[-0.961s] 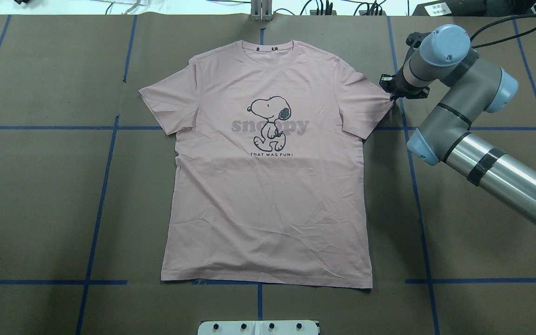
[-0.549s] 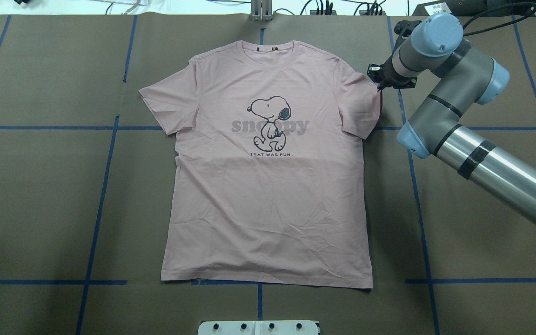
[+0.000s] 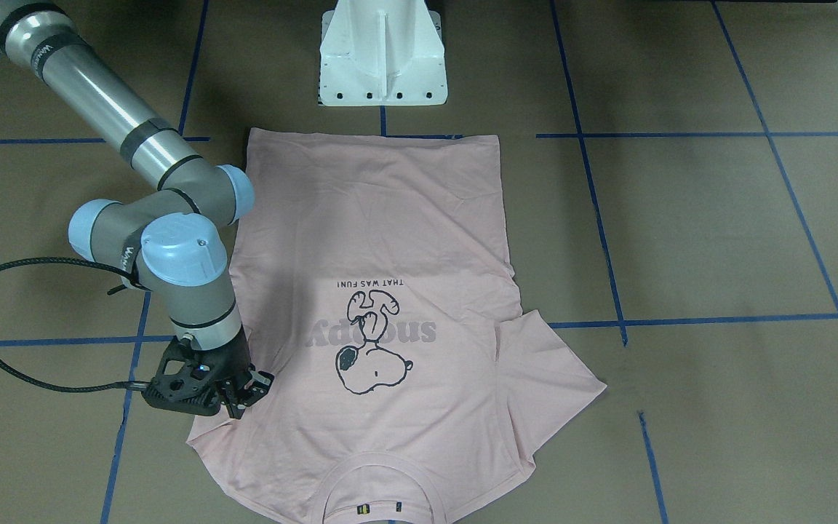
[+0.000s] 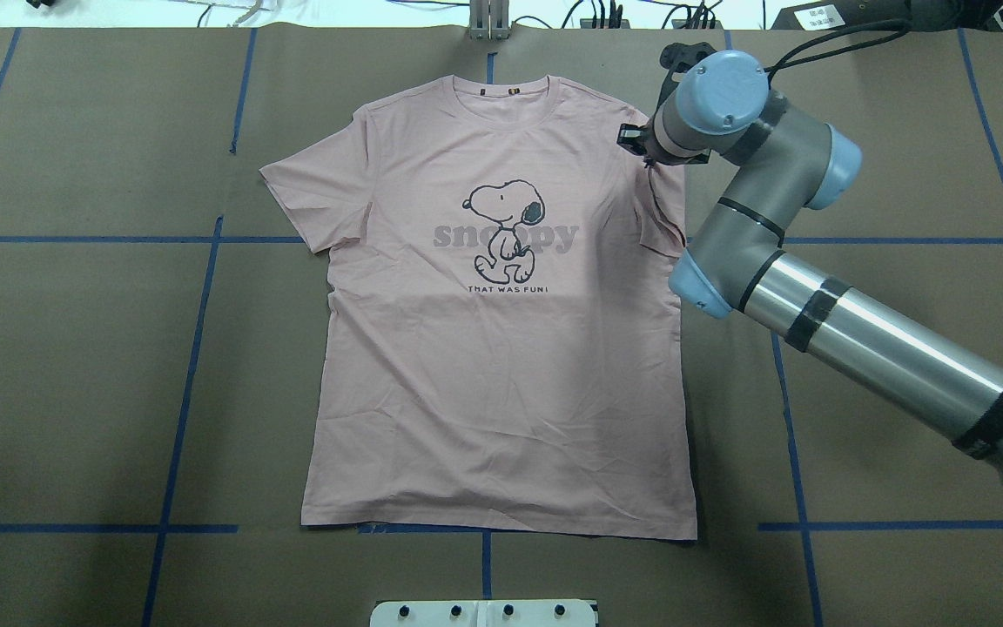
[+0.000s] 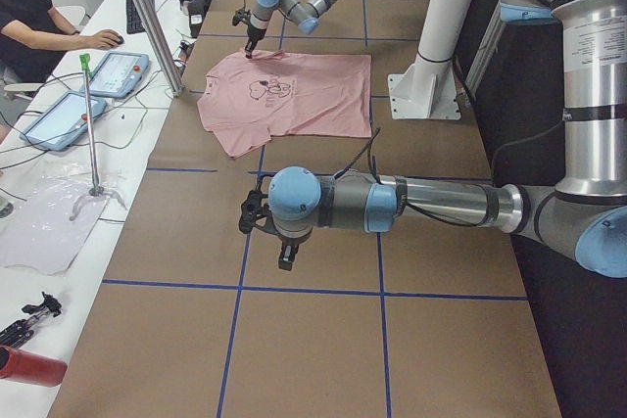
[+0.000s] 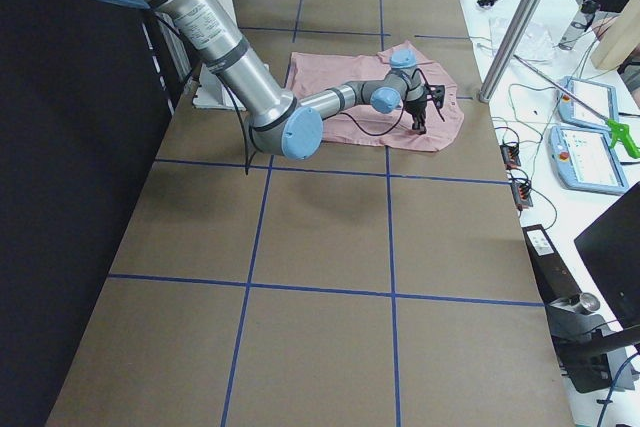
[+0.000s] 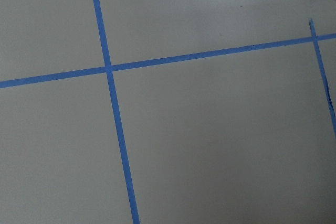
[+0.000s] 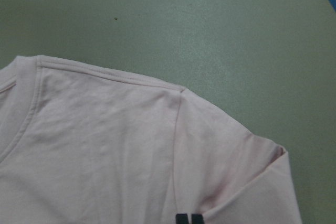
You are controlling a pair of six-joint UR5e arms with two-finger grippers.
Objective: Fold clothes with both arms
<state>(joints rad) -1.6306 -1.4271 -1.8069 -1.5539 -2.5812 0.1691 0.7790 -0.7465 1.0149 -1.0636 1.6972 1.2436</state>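
We have the pale pink short-sleeved T-shirt with the Snoopy drawing (image 4: 501, 366) lying flat and face up on the brown tabletop with blue tape lines (image 4: 75, 348). Its shoulder is right under the right arm's black two-finger tool (image 3: 241, 399). That tool looks pinched tight on the edge of the near sleeve (image 4: 665, 213), which is turned in toward the shirt's body. To do this fold well, we think the tool should carry the sleeve low and slow toward the drawing, so the cloth lays down flat and does not bunch up. The crease should run straight, from the shoulder beside the tool down along the shirt's side. We should not pull hard, or the whole shirt could slide. The tool should let go only when the sleeve rests on the shirt. The left arm's black tool (image 5: 284, 254) hangs over bare tabletop, well apart from the shirt, and we cannot tell if it is open or closed. The other sleeve (image 4: 306, 196), far from the right tool, lies spread out flat.
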